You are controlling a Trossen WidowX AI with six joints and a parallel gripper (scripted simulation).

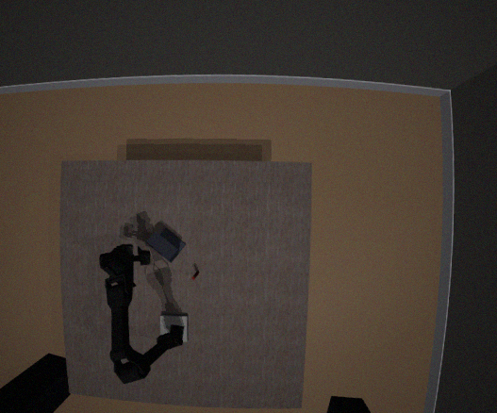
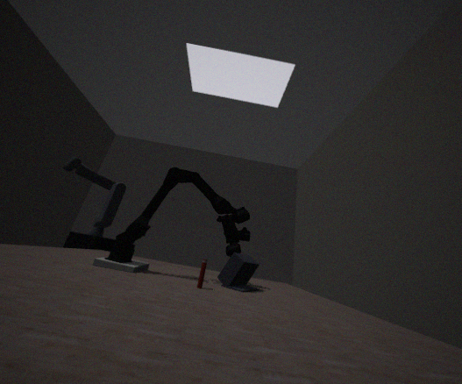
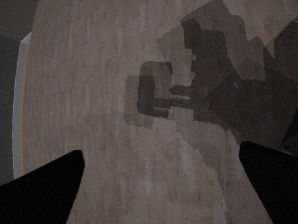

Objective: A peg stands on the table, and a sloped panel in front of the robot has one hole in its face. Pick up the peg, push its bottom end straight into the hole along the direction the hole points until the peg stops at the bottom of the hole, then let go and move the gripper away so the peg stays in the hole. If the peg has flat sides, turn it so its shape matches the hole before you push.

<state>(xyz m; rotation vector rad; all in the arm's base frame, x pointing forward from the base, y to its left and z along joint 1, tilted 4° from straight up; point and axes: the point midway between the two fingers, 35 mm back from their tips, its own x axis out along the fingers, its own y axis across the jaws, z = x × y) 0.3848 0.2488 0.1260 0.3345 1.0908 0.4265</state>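
A slim red peg (image 1: 194, 276) (image 2: 202, 274) stands upright on the table (image 1: 256, 306) (image 2: 150, 333), beside the sloped panel. The dark blue-grey panel block (image 1: 161, 249) (image 2: 234, 273) sits further from the robot base. Part of it is cut off at the wrist view's right edge. Its hole cannot be made out in the dim light. My gripper (image 1: 144, 256) (image 2: 233, 251) (image 3: 162, 155) is open and empty, pointing down, raised above the table near the panel block and away from the peg. The peg is not in the wrist view.
The pale base plate (image 1: 163, 324) (image 2: 121, 265) carries my arm. Another grey robot arm (image 2: 114, 202) stands behind it at the left in the exterior view. The arm's shadow falls across the table and the panel. Dark shapes stand at the lower left (image 1: 29, 384) and lower right (image 1: 348, 405).
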